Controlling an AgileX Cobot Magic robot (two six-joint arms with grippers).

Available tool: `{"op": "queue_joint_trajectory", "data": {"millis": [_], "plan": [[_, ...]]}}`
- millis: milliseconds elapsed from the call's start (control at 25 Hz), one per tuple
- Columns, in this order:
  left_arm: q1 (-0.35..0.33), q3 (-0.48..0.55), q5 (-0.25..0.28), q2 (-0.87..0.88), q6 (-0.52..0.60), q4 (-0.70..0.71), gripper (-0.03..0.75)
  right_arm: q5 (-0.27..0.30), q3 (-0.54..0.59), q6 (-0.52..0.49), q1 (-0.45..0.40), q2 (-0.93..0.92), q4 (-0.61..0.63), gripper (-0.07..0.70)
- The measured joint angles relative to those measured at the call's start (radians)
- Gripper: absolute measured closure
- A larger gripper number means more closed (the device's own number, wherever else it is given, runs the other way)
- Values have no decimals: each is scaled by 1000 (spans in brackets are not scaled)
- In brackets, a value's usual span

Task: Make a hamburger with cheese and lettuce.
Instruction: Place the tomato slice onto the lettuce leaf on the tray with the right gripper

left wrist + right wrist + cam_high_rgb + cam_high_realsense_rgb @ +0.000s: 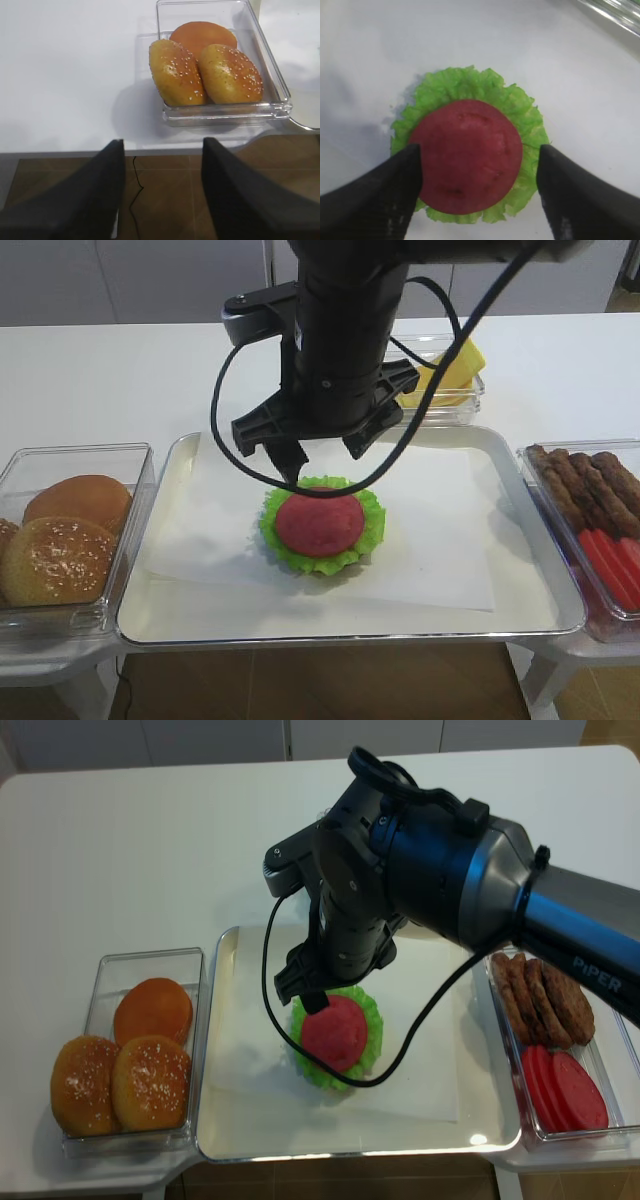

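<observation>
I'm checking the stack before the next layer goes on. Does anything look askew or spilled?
Nothing stands out. The red slice sits roughly centred on the lettuce, and the right gripper is open above it.

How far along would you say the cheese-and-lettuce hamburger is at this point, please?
Partly built. The hamburger on the tray already has its lettuce with a red slice on top. The right tool hangs open and empty over it; the left tool is open too. The cheese remains in its container, and the top buns are untouched.
</observation>
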Motion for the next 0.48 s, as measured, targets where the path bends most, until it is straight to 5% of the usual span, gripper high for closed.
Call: {"op": "queue_joint_trajectory", "data": {"millis": [480], "plan": [[0, 0, 0, 0, 0, 0, 346, 9, -2, -33, -46, -28, 63, 60]]}}
